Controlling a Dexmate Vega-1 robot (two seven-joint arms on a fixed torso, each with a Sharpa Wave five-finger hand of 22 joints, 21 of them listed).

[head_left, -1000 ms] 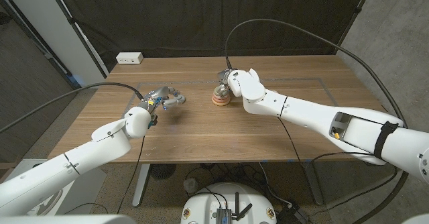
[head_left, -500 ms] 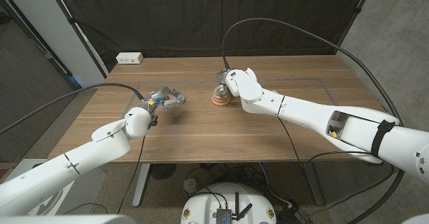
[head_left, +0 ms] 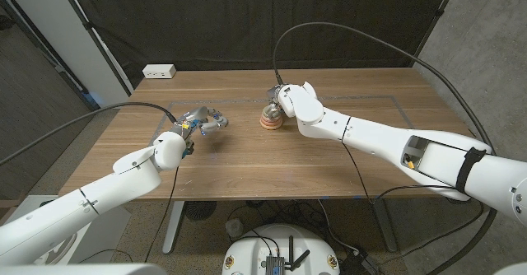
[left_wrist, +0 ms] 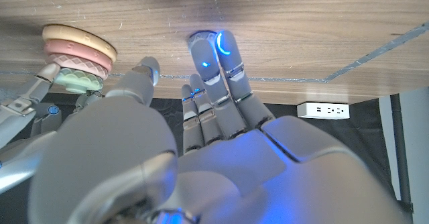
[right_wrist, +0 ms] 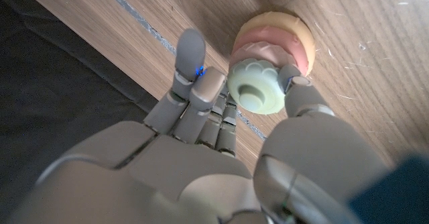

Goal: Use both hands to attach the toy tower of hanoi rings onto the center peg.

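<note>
While my right hand (right_wrist: 221,163) works at the peg:
Right fingers (right_wrist: 190,56): pinching the green ring (right_wrist: 258,90) atop the ring stack (head_left: 270,120).
Left fingers (left_wrist: 214,70): spread, holding nothing, above the table (head_left: 247,156).

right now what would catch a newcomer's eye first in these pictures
The small stack of pastel toy rings, cream and pink under a pale green scalloped ring, sits near the middle of the wooden table. The right robot hand is at the stack, fingers around the green ring. The left robot hand hovers apart over bare wood, holding nothing.

arms: glossy white shells; black cables | left hand (head_left: 203,119): grey, blue lights | right hand (right_wrist: 221,127): grey
</note>
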